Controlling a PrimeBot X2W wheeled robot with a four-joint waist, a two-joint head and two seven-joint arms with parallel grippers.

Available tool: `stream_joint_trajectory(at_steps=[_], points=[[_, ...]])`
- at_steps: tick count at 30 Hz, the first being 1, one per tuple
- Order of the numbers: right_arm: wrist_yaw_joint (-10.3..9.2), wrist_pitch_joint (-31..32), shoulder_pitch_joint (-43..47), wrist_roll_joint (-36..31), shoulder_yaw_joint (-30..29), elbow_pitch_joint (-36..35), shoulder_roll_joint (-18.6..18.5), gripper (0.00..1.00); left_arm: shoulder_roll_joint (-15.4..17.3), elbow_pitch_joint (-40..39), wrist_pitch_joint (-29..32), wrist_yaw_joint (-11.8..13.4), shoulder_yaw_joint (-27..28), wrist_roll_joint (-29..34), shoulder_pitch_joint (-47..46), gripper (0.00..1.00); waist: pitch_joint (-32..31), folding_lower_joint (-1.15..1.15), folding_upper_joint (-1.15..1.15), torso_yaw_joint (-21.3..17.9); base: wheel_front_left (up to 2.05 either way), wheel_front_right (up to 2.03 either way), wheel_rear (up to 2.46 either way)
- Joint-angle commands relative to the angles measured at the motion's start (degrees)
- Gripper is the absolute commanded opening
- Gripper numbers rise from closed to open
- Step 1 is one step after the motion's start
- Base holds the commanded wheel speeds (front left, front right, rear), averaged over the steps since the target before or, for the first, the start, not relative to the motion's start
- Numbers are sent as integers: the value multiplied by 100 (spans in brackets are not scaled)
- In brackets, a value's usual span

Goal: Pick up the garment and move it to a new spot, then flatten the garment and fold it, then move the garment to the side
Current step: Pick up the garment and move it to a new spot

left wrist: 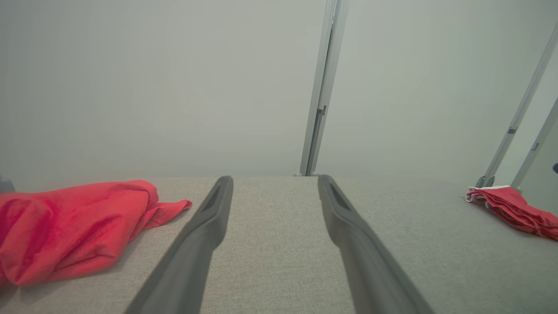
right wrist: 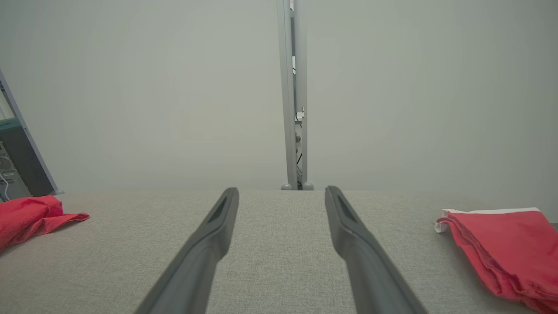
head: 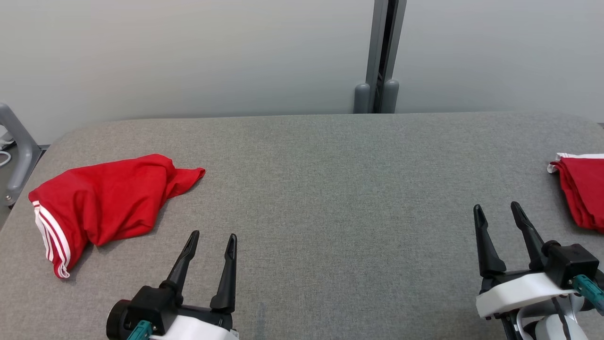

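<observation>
Lying crumpled: garment (head: 108, 203), long axis left-right, narrow end pointing right. Left pincer (head: 213, 235), right pincer (head: 496, 206) both wide.

Folded red cloth garment with white trim (head: 584, 191) is cut off at the head view's right edge; crumpled red cloth garment (left wrist: 65, 226) is clipped at the left wrist view's left edge.

Grey table (head: 330, 189): crumpled red garment (head: 104, 203) left, folded red garment (head: 585, 193) right.

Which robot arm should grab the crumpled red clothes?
Probably the left. The left gripper, open, sits beside the crumpled red garment; the right gripper is far across the table, by the folded red pile.
</observation>
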Motion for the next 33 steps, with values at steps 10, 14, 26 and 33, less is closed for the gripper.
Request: stream_joint_trajectory(at_steps=[10, 14, 26, 33], points=[[-2, 0, 57, 24, -15, 47, -1, 100, 25, 48, 5, -29, -25, -20, -22, 100, -11, 0, 0, 25, 0, 0, 0], [-2, 0, 35, 25, -14, 63, -7, 100, 25, 53, 6, -36, -47, -1, -22, 100, -21, 0, 0, 27, 0, 0, 0], [-2, 0, 80, -40, -45, 84, -40, 100, 25, 100, 6, -73, -112, -53, -90, 100, -2, 0, 0, 153, 0, 0, 0], [-2, 0, 130, -13, 118, 117, -28, 100, 25, 157, 6, -111, -151, 91, -137, 100, 31, 0, 0, 655, 0, 0, 0]])
